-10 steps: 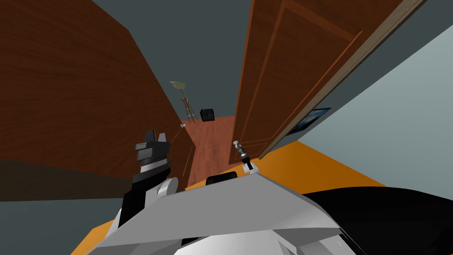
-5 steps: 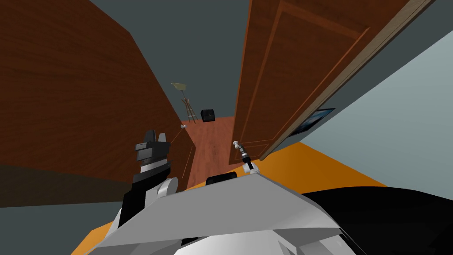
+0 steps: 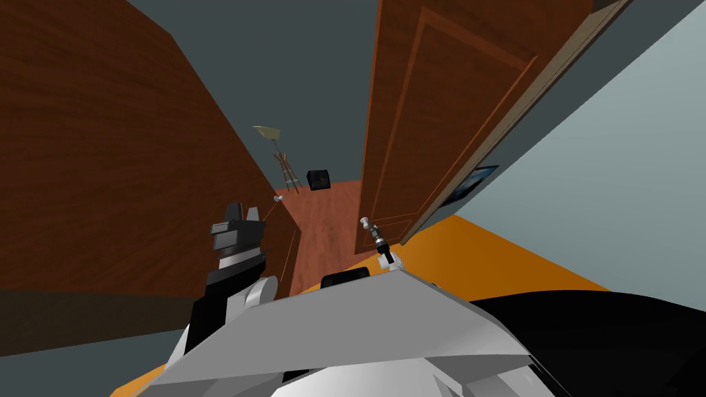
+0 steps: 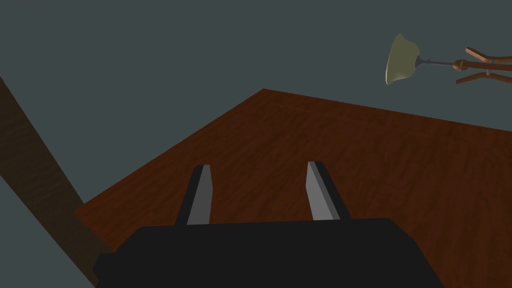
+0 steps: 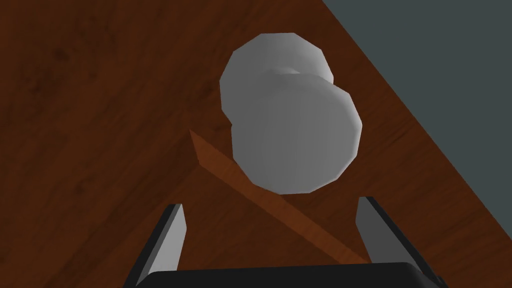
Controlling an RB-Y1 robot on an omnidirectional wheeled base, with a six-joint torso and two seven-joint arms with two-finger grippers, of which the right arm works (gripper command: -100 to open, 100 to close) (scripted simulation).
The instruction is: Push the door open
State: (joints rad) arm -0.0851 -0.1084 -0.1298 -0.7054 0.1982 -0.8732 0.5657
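Note:
The brown panelled door (image 3: 441, 103) stands ajar on my right, swung away from its pale frame (image 3: 551, 76). Its grey round knob (image 5: 295, 135) is close ahead of my right gripper (image 5: 270, 204), whose open fingers (image 5: 172, 235) stand either side below it, apart from it. In the head view that gripper (image 3: 369, 227) sits at the door's near edge by the knob (image 3: 364, 222). My left gripper (image 3: 243, 208) is open and faces a second brown wooden panel (image 4: 350, 150), with nothing between its fingers (image 4: 200, 195).
The large brown panel (image 3: 103, 151) on my left carries a small knob (image 3: 278, 198). Between the two panels a wooden floor (image 3: 331, 214) runs to a floor lamp (image 3: 269, 131) and a black box (image 3: 318, 179). Orange floor (image 3: 482, 255) lies on my right, below a framed picture (image 3: 476, 182).
The whole head view has slid a little left, so I have moved or turned slightly. Both arms keep their places before my chest.

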